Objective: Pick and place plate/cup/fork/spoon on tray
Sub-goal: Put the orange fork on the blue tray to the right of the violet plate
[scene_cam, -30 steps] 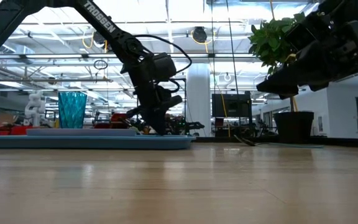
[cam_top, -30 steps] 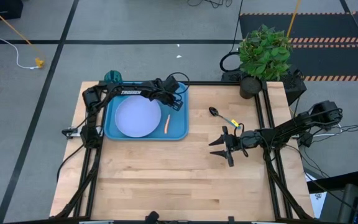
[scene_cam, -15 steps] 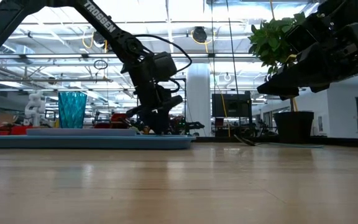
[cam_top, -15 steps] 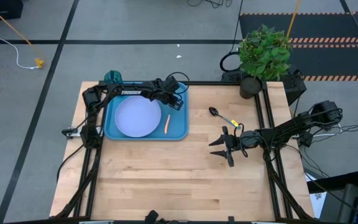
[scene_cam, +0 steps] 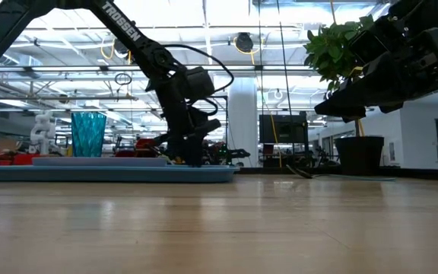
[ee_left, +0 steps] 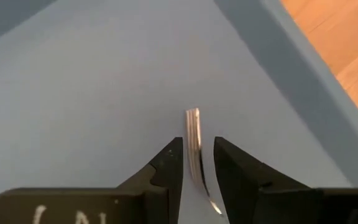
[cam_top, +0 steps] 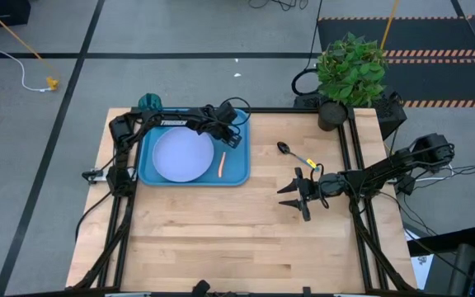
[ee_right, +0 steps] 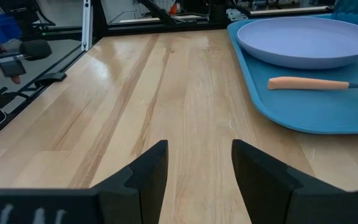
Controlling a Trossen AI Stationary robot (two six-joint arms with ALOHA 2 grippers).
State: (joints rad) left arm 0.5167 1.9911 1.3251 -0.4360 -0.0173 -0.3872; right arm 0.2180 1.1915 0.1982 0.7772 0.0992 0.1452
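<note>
Left hand (ee_left: 197,163) open at fork (cam_top: 222,163) tines on tray (cam_top: 237,175), right hand (ee_right: 194,165) spread, spoon (cam_top: 293,153) near potted plant (cam_top: 350,70).

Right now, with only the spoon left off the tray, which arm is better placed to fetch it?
Right: its open tool hovers near the spoon, while the left tool is over the tray, at the fork.

Tray to the left gripper's side of the table, spoon out on the bare wood by the right gripper.

The left gripper (cam_top: 225,134) sits low over the tray (cam_top: 239,175) at its far right corner, the fork (cam_top: 222,162) lying just before it on the tray floor and the plate (cam_top: 183,154) to its left. The cup (cam_top: 148,102) stands well to its left, at the tray's far left corner. The spoon (cam_top: 290,152) lies just behind the right gripper (cam_top: 291,195), and the potted plant (cam_top: 349,70) farther behind.
</note>
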